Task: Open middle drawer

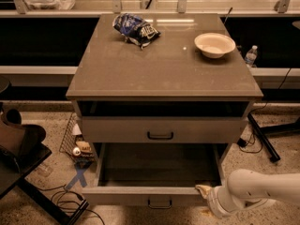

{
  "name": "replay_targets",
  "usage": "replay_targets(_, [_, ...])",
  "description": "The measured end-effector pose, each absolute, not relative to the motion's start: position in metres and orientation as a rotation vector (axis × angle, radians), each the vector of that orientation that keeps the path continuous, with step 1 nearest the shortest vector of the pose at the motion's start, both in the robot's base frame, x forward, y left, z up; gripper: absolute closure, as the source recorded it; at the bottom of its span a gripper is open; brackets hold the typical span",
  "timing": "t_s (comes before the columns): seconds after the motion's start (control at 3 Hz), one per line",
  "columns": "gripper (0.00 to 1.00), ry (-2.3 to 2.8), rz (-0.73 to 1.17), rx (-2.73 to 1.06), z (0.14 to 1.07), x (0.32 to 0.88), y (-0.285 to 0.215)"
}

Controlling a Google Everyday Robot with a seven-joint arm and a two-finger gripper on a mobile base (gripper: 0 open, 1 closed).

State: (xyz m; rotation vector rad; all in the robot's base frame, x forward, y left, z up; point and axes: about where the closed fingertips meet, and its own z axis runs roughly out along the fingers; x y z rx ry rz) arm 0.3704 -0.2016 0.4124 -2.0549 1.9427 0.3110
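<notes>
The middle drawer [140,196] is pulled well out of the grey-beige cabinet [164,69]. Its low front panel sits near the bottom edge of the camera view, with a small black bar handle [159,203] at its centre. Its inside lies in shadow. Above it, the taller-fronted drawer [117,129] with the same black handle stands slightly out. My gripper [204,190] comes in from the lower right on a white arm [262,191]. Its tip rests at the top rim of the middle drawer's front, right of the handle.
On the cabinet top lie a blue chip bag [136,29] and a white bowl [214,44]. A dark chair [18,149] and floor cables [65,198] are at the left, with a wire basket [75,139] beside the cabinet. A water bottle [251,56] and black stand legs [262,137] are at the right.
</notes>
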Motion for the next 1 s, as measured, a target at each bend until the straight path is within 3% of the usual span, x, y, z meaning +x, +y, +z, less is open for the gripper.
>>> replay_targets(1.0, [1.0, 1.977, 0.312, -2.046, 0.424, 0.353, -0.213])
